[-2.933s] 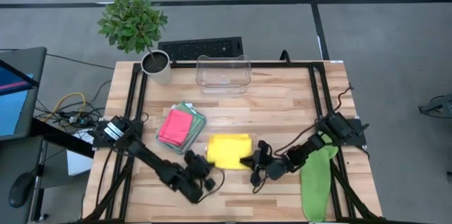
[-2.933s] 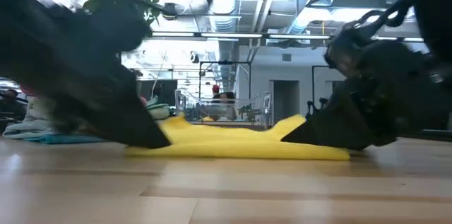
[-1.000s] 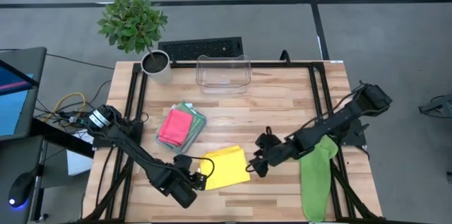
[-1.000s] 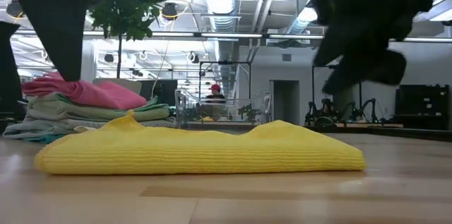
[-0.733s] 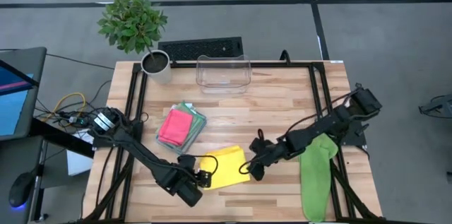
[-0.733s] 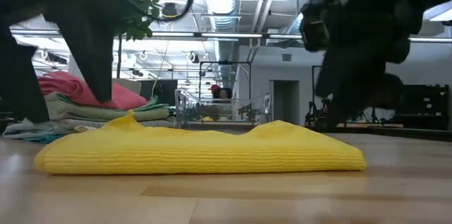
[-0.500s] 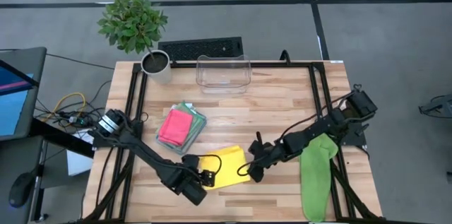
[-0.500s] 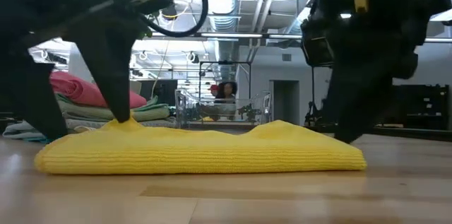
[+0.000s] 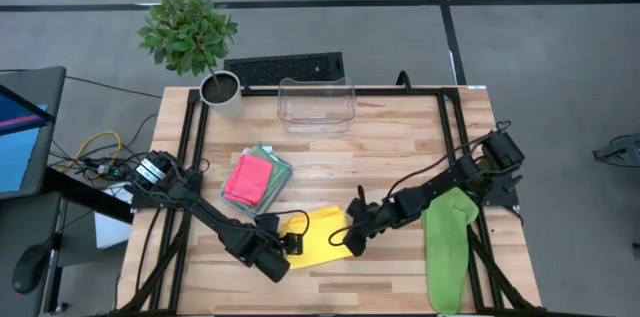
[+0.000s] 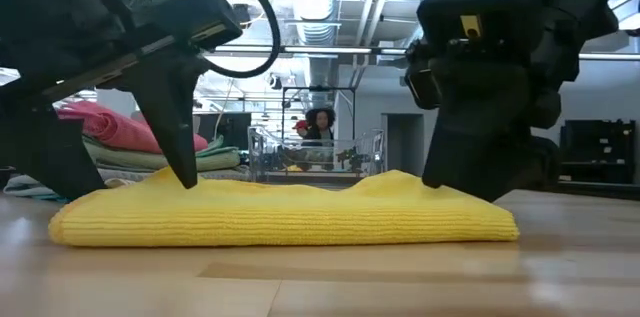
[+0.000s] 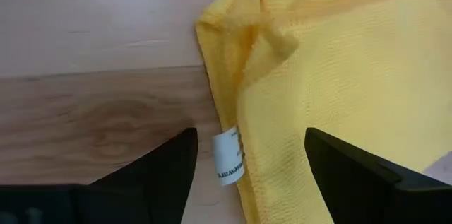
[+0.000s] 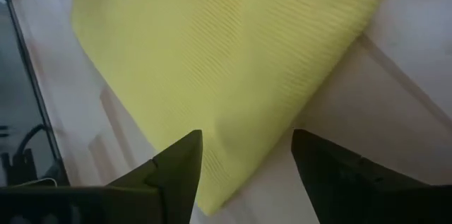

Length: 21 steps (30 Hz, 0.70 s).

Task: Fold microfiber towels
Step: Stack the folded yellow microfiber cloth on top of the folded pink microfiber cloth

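Only label in sight: small white tag (image 11: 227, 156) on the edge of the folded yellow towel (image 9: 318, 236); print on it too small to read; no other legible writing.

Yellow towel lies flat on the wooden table (image 9: 400, 147), front-centre; left gripper (image 9: 292, 245) at its left edge, jaws spread, straddling the tagged edge, fingertips (image 10: 184, 172) down on the cloth in the low view; right gripper (image 9: 348, 241) at its right edge, jaws spread over the towel's corner, nothing pinched.

Versus a second ago: both grippers have dropped from above the towel to its two ends and moved inward; towel itself unmoved since then; earlier still it sat further back and squarer.

Rest: pink towel (image 9: 248, 179) on a folded stack behind-left; lime green towel (image 9: 447, 247) at the right table edge; clear bin (image 9: 316, 105) at the back; potted plant (image 9: 190, 37) back-left.
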Available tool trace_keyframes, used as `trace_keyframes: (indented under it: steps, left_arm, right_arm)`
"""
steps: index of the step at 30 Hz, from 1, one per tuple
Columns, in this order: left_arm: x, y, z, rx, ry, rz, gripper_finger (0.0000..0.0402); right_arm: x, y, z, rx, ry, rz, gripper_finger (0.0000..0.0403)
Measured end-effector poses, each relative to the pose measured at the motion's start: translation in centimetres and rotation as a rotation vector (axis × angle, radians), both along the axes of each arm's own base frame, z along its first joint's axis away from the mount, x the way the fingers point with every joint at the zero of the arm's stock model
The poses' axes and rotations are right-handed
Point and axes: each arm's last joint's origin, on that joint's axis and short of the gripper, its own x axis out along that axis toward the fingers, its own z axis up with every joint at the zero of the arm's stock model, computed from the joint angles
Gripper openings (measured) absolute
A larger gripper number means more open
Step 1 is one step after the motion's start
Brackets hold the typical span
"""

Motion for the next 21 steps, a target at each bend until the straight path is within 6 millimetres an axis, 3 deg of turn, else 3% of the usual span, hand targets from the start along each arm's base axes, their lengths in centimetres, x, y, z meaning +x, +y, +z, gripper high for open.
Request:
trace_keyframes:
  steps: [5,14,17,21]
  left_arm:
    - [0.9,-0.2,-0.1,-0.027,-0.068,-0.035,0.0232]
    - [1.3,0.4,-0.9,-0.016,-0.095,0.005,0.0111]
    - [1.4,0.4,-1.0,0.006,-0.114,0.008,0.0073]
    - [1.5,0.5,-1.1,0.045,-0.136,0.013,0.0021]
  right_arm:
    - [0.4,-0.5,0.0,0.013,-0.013,-0.028,0.0251]
    - [0.6,-1.1,-0.1,-0.002,-0.015,-0.076,0.0239]
    - [0.6,-1.2,-0.2,-0.014,-0.015,-0.086,0.021]
    - [0.6,-1.4,-0.3,-0.041,-0.02,-0.097,0.0142]
